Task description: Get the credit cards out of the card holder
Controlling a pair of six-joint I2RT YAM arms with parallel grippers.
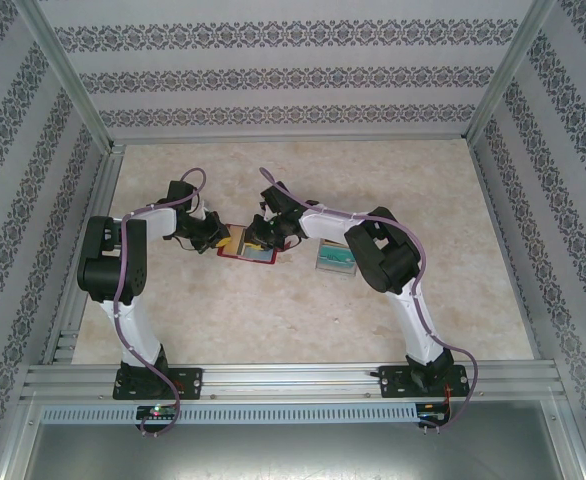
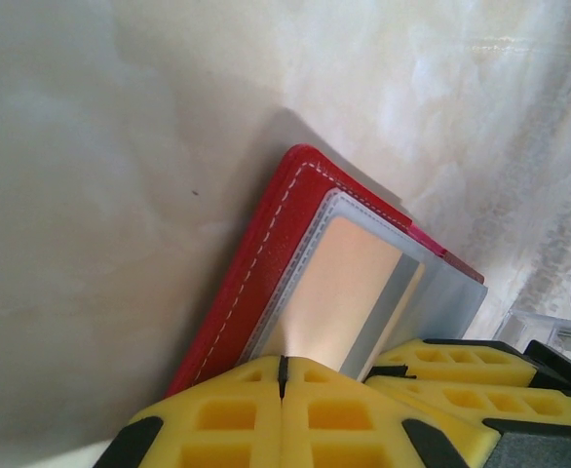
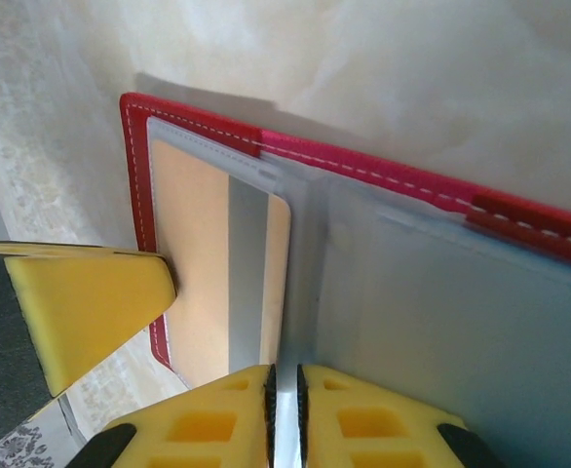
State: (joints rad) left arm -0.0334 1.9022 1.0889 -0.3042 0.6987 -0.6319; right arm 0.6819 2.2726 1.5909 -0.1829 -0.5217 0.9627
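Patterned wallpaper walls (image 1: 273, 80) enclose a pale marbled tabletop (image 1: 273, 320). Near its middle the red card holder (image 1: 241, 244) lies open, inner side up. A beige-gold card (image 3: 193, 253) with a grey stripe sits inside the grey see-through pocket on the half toward the left arm.

The left tool (image 1: 211, 235) is at the holder's 9 o'clock. In its wrist view the left tool (image 2: 281, 390) has its yellow pads pressed together with nothing between them, and its fingertips (image 3: 154, 283) touch the holder's red stitched border.

The right tool (image 1: 268, 232) is over the holder's 2 o'clock side. In its own view the right tool (image 3: 284, 390) is partly open around a thin grey pocket leaf (image 3: 441, 322) of the holder, which rises off the red cover.

A teal card (image 1: 335, 258) lies flat on the tabletop at the holder's 3 o'clock, apart from it and beside the right forearm.
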